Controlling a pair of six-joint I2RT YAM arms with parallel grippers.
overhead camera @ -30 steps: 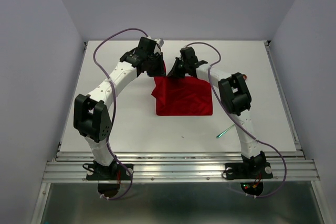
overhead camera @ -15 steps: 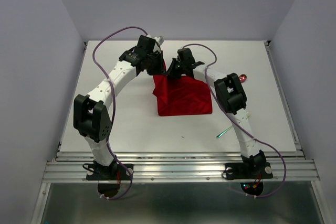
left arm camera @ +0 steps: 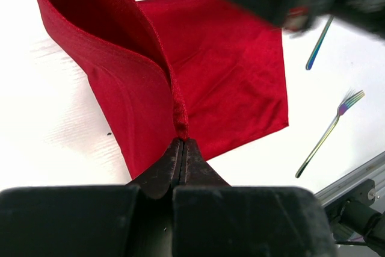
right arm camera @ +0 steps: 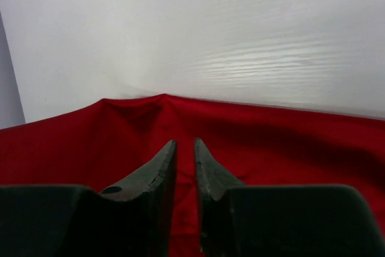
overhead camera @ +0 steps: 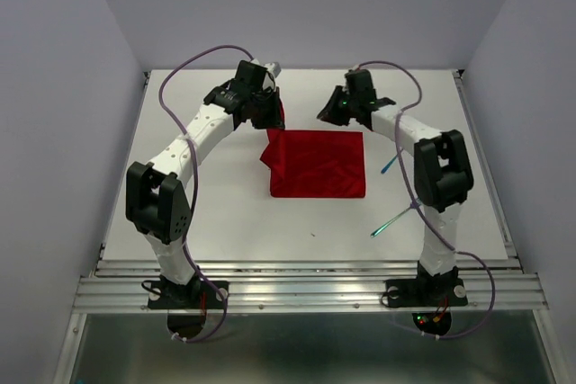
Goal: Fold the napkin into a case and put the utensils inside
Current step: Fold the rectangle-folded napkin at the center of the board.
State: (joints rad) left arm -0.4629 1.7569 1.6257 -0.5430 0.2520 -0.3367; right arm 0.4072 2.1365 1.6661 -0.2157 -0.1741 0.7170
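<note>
The napkin [overhead camera: 317,165] lies flat at the middle of the table [overhead camera: 225,213], save for its 11 o'clock corner, which the left gripper [left arm camera: 182,142] has clenched between its fingertips and holds up off the surface in a standing fold. The right gripper [right arm camera: 184,142] hovers just above the cloth's far edge at about 1 o'clock, its fingers parted by a narrow gap with nothing between them. The fork [overhead camera: 392,220] lies at the napkin's 4 o'clock and a second utensil [overhead camera: 389,164], blue-handled, at its 3 o'clock, both apart from the cloth.
</note>
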